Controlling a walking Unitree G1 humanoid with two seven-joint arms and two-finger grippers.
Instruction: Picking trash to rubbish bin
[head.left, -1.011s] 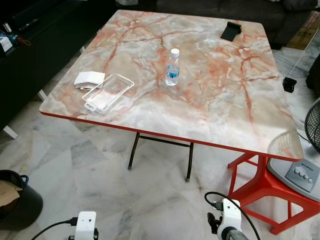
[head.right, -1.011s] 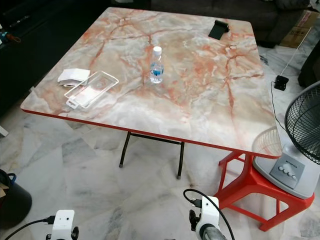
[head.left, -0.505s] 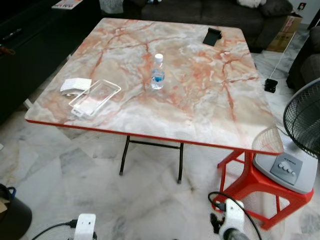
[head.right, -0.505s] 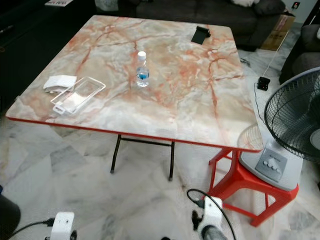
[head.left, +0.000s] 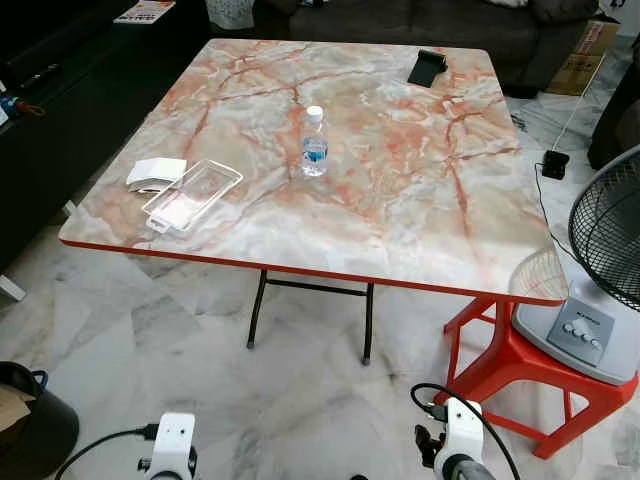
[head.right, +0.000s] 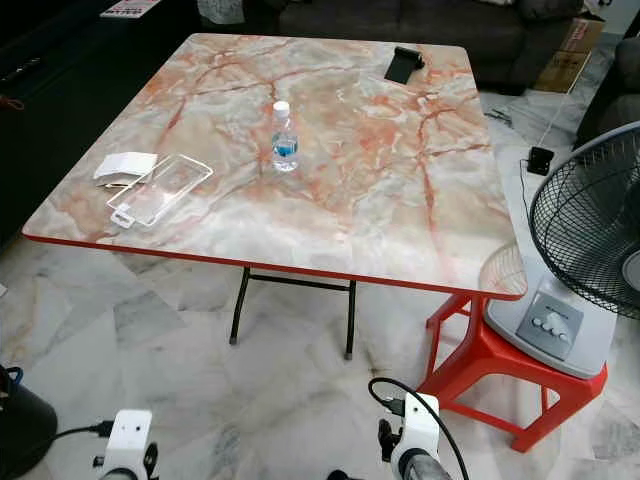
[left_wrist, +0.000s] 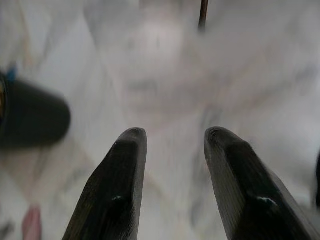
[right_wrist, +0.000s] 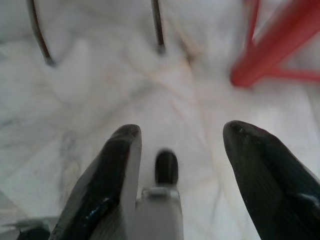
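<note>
- We stand before a marble-patterned table (head.left: 420, 200) with a red rim, on a pale marble floor (head.left: 200, 340).
- A small water bottle (head.left: 314, 143) with a blue label stands upright near the table's middle.
- At the table's left edge lies a clear plastic tray (head.left: 191, 195), with a folded white tissue (head.left: 155, 172) touching its far corner.
- A black object (head.left: 427, 67) rests at the far side.
- The black rubbish bin (head.left: 35, 425) sits on the floor, low to our left.
- Our left claw (left_wrist: 172, 145) hangs released over the floor, grasping nothing; the bin shows beside it.
- Our right claw (right_wrist: 180, 145) is likewise spread and empty, near the red stool (head.left: 520, 375) that carries a fan (head.left: 600, 290).
</note>
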